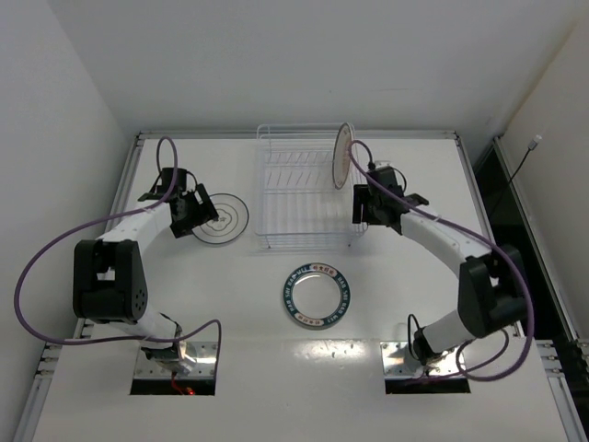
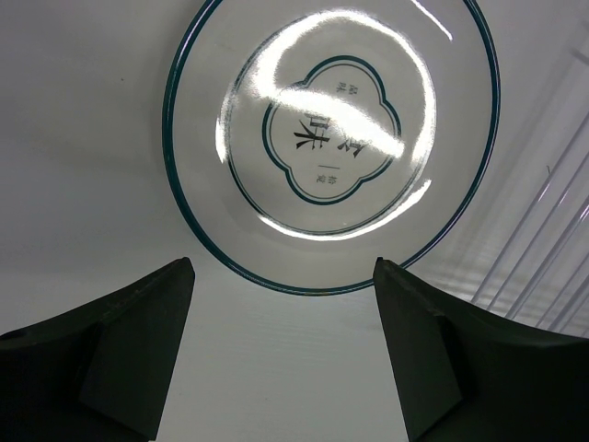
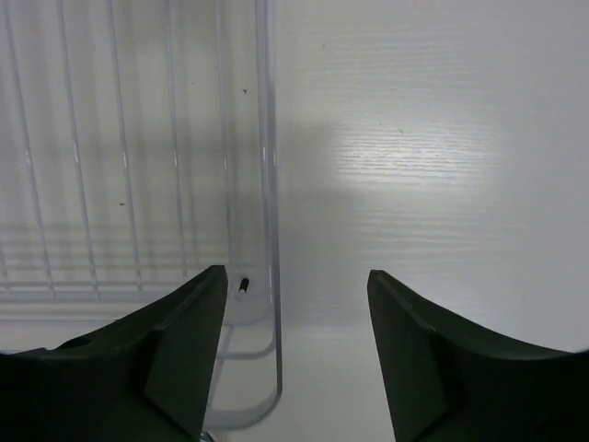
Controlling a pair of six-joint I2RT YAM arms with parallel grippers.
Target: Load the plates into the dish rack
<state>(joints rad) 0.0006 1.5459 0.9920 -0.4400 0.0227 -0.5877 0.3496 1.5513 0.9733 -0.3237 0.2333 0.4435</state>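
Top external only: plate (image 1: 342,155) upright, R end of dish rack (image 1: 290,184)

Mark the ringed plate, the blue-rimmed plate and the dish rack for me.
ringed plate (image 2: 331,138), left wrist view, centre figure.
blue-rimmed plate (image 1: 289,295), top external view, left rim.
dish rack (image 1: 294,207), top external view, bare floor wires.

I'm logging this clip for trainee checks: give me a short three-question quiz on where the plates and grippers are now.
1. True or false: the orange-centred plate stands on edge in the dish rack.
2. How many plates lie flat on the table?
3. The left gripper hovers nearest: A) the ringed plate, B) the blue-green plate, C) the dish rack.
Key: 1 true; 2 two; 3 A.
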